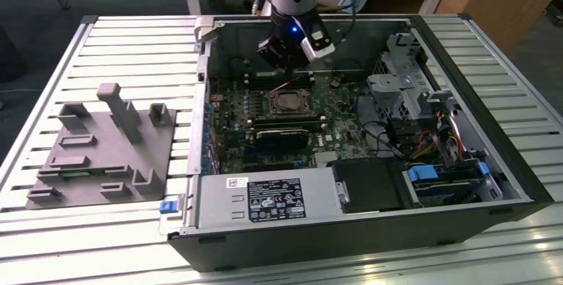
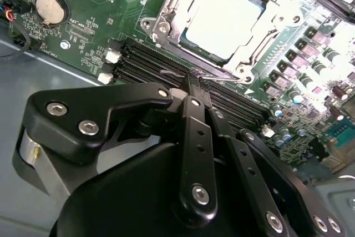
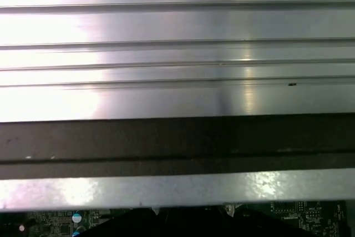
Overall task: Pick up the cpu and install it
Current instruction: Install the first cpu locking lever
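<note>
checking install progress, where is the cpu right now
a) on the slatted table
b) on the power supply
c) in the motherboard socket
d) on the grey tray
c: the cpu sits inside the metal-framed socket on the motherboard, seen in the second wrist view.

We see the cpu (image 2: 224, 20) as a thin square chip with a pale silvery top, lying flat in the motherboard's metal-framed socket (image 2: 166, 23), near the middle of the board in the exterior view (image 1: 286, 105).
</note>
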Robot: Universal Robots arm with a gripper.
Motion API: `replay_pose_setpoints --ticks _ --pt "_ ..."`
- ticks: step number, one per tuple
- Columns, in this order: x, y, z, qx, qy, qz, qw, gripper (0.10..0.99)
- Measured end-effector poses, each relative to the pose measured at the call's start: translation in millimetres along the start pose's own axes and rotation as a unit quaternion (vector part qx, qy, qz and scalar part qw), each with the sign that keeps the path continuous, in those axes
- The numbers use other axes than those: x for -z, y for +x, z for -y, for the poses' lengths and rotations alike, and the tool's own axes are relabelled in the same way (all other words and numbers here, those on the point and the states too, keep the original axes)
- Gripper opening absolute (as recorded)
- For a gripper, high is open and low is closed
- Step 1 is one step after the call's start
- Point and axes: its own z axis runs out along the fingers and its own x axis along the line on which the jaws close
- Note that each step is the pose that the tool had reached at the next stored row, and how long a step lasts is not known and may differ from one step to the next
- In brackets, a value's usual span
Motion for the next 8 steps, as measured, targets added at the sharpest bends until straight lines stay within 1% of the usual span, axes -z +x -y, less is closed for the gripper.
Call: replay_pose_setpoints --ticks 8 --pt "-5.6 -6.0 -0.1 0.0 0.0003 -0.0002 1.0 0.106"
